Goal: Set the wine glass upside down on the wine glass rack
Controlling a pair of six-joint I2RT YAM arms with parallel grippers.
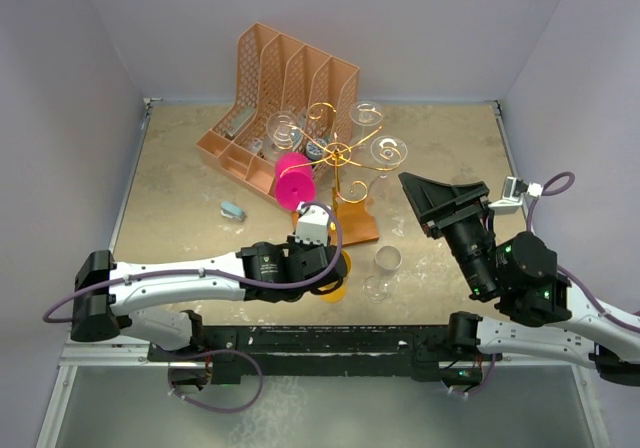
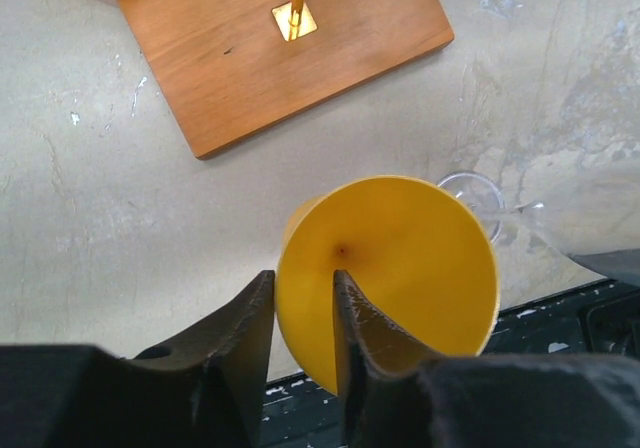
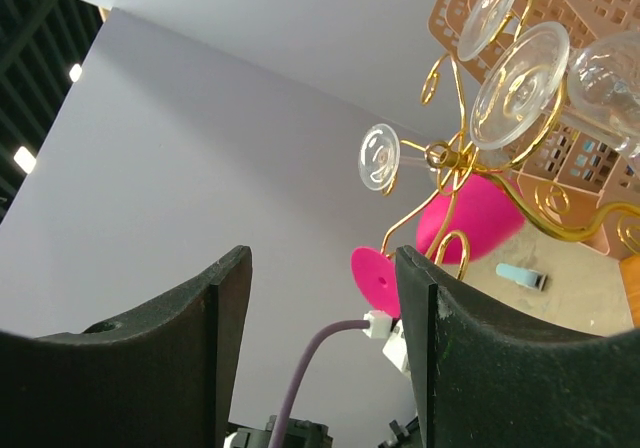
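My left gripper [image 1: 325,260] is closing on a yellow wine glass [image 1: 338,280], low over the table just in front of the rack's wooden base [image 1: 357,218]. In the left wrist view the glass's round yellow face [image 2: 400,268] points at the camera. One finger [image 2: 365,333] lies across it and the other sits at its left edge. The gold wire rack [image 1: 340,153] holds a pink glass [image 1: 293,178] and three clear glasses, also visible in the right wrist view [image 3: 450,153]. My right gripper [image 1: 432,200] is open, empty and raised to the right of the rack.
A peach slotted file organizer [image 1: 290,78] stands behind the rack at back left. A clear glass [image 1: 383,268] stands on the table right of the yellow one, also seen in the left wrist view [image 2: 480,203]. A small grey-blue object [image 1: 233,209] lies left of the base.
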